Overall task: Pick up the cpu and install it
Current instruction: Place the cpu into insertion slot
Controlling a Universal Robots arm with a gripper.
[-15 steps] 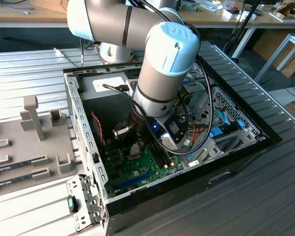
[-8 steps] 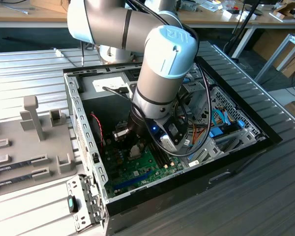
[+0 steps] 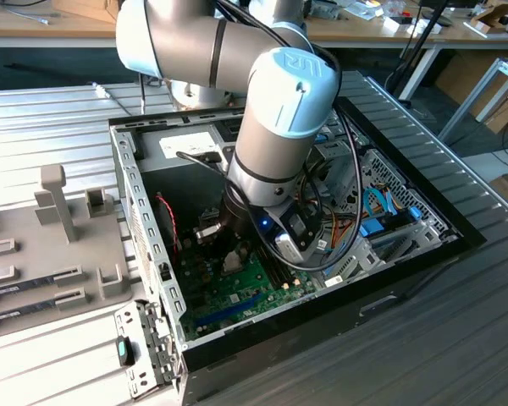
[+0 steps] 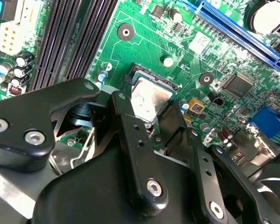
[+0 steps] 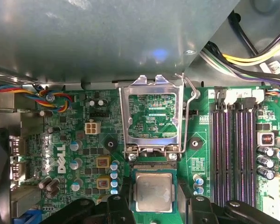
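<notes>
First wrist view gives us the cpu (image 5: 154, 192) lying flat over the socket (image 5: 154, 166) of the motherboard (image 5: 91, 144), silver top up with a thin green rim around it. We cannot tell whether it is fully seated. The gripper (image 5: 154, 205) straddles the chip, its black fingers (image 5: 115, 206) drawn in against two opposite edges, so the tool is narrow and holding the cpu. Just beside the chip, the socket's metal load plate (image 5: 151, 81) stands swung open, and green board shows through its window. The memory slots (image 5: 235, 149) run parallel near the socket.

In the second wrist view we see the same hold from another side. One finger (image 4: 133, 140) meets one edge of the chip and the other finger closes on the opposite edge. A long blue expansion slot (image 4: 238, 32) lies well apart from them on the board.

In the exterior view, the arm (image 3: 279, 127) reaches steeply down into the open computer case (image 3: 134, 203), its wrist low over the green board. A grey fixture tray (image 3: 34, 245) sits outside the case, at the exterior view's left.
</notes>
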